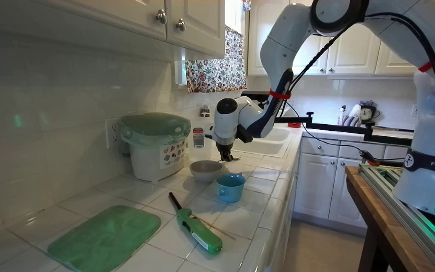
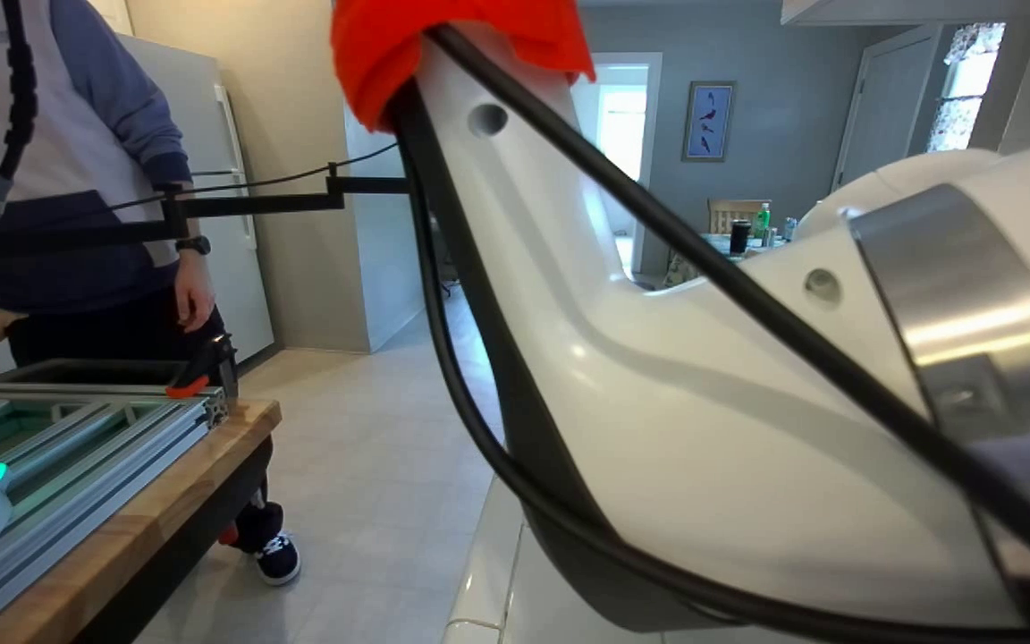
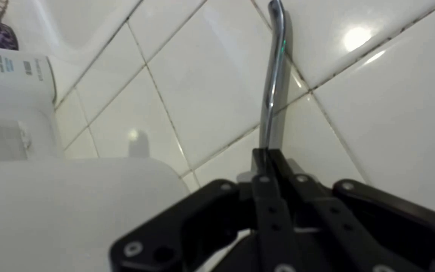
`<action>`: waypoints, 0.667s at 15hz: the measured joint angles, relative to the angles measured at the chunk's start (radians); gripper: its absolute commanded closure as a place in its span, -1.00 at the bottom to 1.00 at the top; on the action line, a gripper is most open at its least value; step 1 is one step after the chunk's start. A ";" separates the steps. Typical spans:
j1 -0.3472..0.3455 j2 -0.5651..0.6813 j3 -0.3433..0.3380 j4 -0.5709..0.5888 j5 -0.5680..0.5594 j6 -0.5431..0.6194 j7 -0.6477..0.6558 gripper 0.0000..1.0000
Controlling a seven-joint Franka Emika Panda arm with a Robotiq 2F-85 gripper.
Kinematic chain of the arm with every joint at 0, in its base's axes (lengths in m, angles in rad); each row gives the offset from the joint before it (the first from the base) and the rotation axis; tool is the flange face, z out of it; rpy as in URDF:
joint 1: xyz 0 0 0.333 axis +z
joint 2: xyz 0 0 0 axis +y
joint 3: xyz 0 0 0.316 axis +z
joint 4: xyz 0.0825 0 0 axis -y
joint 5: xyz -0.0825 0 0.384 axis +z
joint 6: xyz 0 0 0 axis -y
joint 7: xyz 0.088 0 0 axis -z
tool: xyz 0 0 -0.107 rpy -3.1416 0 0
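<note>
My gripper [image 3: 266,154] is low over the white tiled counter [image 3: 210,75], its black fingertips brought together around a thin shiny metal utensil [image 3: 275,75]. The slightly bent handle runs up and away from the fingers in the wrist view; its near end is hidden by the jaws. In an exterior view the gripper [image 1: 225,158] points down just behind a pale bowl [image 1: 207,172], with a bit of the metal utensil [image 1: 236,159] showing beside it. A blue cup [image 1: 231,187] stands in front of the bowl. The arm's links fill much of another exterior view, without the gripper.
Behind the bowl are a bin [image 1: 153,147] with a green lid and a bottle [image 1: 199,145]. The sink [image 1: 266,141] lies beyond. Nearer are a green lighter [image 1: 200,230], a thin stick [image 1: 217,229] and a green mat [image 1: 106,238]. A person [image 2: 95,179] stands by the robot's table.
</note>
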 measured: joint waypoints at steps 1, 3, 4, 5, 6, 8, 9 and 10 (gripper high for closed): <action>0.000 0.000 0.000 0.001 -0.001 0.000 0.000 0.98; 0.004 -0.003 0.000 0.001 -0.001 0.000 0.006 0.99; 0.009 -0.005 0.000 -0.002 -0.001 -0.001 0.021 1.00; 0.017 -0.010 0.000 -0.009 -0.001 -0.005 0.040 1.00; 0.026 -0.018 0.000 -0.019 -0.001 -0.016 0.062 1.00; 0.050 -0.044 -0.002 -0.054 -0.001 -0.050 0.115 1.00; 0.060 -0.061 -0.002 -0.074 -0.001 -0.069 0.141 1.00; 0.068 -0.076 -0.002 -0.094 -0.001 -0.087 0.162 1.00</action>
